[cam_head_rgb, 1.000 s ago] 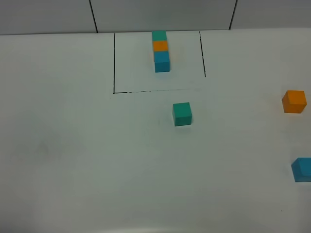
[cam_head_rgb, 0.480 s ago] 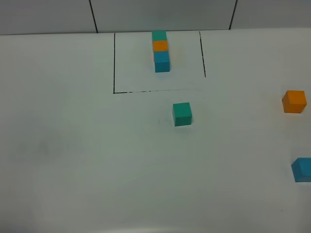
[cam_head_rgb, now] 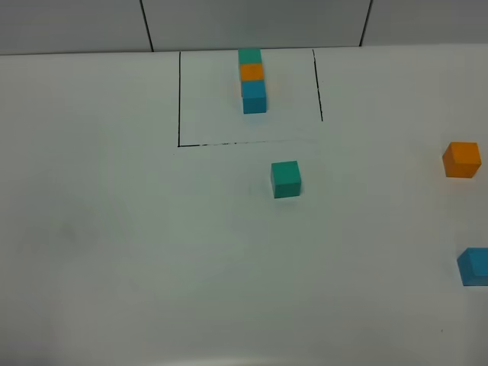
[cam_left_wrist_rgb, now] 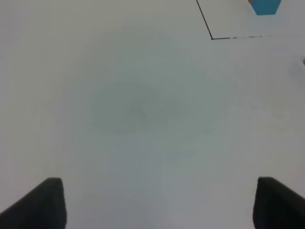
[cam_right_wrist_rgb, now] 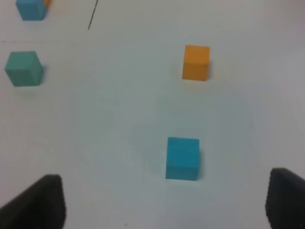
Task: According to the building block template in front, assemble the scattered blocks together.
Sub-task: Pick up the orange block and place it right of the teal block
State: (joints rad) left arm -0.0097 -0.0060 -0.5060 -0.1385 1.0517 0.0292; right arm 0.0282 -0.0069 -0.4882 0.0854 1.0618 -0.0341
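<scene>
The building block template [cam_head_rgb: 252,79] is a teal-green, orange and blue column inside a black-line rectangle [cam_head_rgb: 179,99] at the back middle. Of the scattered blocks, the teal-green cube [cam_head_rgb: 286,179] sits just in front of the rectangle. The orange cube [cam_head_rgb: 462,160] and the blue cube [cam_head_rgb: 474,267] lie at the far right. Neither gripper shows in the exterior view. My left gripper [cam_left_wrist_rgb: 155,204] is open and empty over bare table. My right gripper [cam_right_wrist_rgb: 164,200] is open and empty, with the blue cube [cam_right_wrist_rgb: 182,158] just ahead of it, the orange cube [cam_right_wrist_rgb: 196,62] farther off and the teal-green cube [cam_right_wrist_rgb: 24,68] to one side.
The white table [cam_head_rgb: 152,252] carries only these blocks. A corner of the rectangle [cam_left_wrist_rgb: 212,37] and the template's blue cube [cam_left_wrist_rgb: 266,5] show in the left wrist view. The blue cube lies at the right border of the exterior view.
</scene>
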